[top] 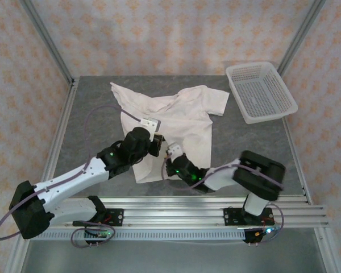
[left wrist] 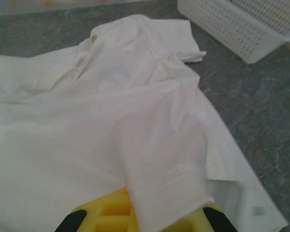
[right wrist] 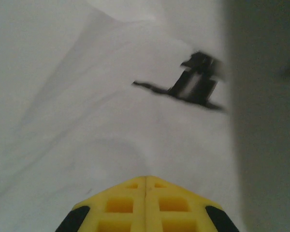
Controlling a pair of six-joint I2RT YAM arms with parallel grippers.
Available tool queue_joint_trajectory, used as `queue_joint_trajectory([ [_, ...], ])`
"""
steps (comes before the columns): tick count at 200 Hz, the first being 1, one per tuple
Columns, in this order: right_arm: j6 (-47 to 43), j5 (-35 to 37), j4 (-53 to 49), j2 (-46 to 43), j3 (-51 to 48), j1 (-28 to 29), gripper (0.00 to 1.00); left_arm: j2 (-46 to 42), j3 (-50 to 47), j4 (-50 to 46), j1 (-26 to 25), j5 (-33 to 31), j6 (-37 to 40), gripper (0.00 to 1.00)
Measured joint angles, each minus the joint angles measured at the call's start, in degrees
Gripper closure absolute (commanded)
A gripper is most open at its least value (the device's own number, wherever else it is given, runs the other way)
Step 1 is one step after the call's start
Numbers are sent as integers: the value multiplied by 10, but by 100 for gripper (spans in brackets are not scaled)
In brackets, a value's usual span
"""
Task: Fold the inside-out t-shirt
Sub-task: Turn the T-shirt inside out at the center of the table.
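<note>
White inside-out t-shirt point(top: 170, 119) lies rumpled mid-counter point(top: 244, 145), collar far – left pincer point(left wrist: 157, 217) clamped on a near hem fold, right pincer point(right wrist: 146, 193) closed against cloth beside it, grip unclear – probably first-fold grasp; next needs the hem lifted toward the collar.

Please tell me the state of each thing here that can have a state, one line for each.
t-shirt: spread on the table, wrinkled, not yet folded, one edge pinched.
basket: upright, empty, apart from the t-shirt.
left gripper: shut on the t-shirt's edge.
right gripper: shut, over the t-shirt; no cloth seen between its fingers.
</note>
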Motion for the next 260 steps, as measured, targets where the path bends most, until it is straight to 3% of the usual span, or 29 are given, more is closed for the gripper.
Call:
queue_joint_trajectory([
  [23, -80, 83, 52, 71, 66, -19, 100, -9, 24, -22, 1, 24, 0, 100],
  [57, -166, 198, 80, 81, 126, -84, 100, -10, 78, -73, 1, 86, -2, 100],
  [87, -166, 234, 56, 64, 151, -141, 100, -1, 151, -94, 3, 123, -11, 100],
  [107, -143, 207, 21, 41, 151, -150, 100, 17, 196, -101, 3, 137, -18, 100],
  [158, -64, 115, -20, 82, 174, -83, 100, 84, 297, -122, 3, 160, -29, 100],
  [213, 35, 13, -152, 124, 283, -202, 100, 68, 317, -133, 3, 207, -28, 100],
  [260, 104, -105, -235, 189, 361, -192, 100, 57, 343, -136, -17, 226, -14, 100],
])
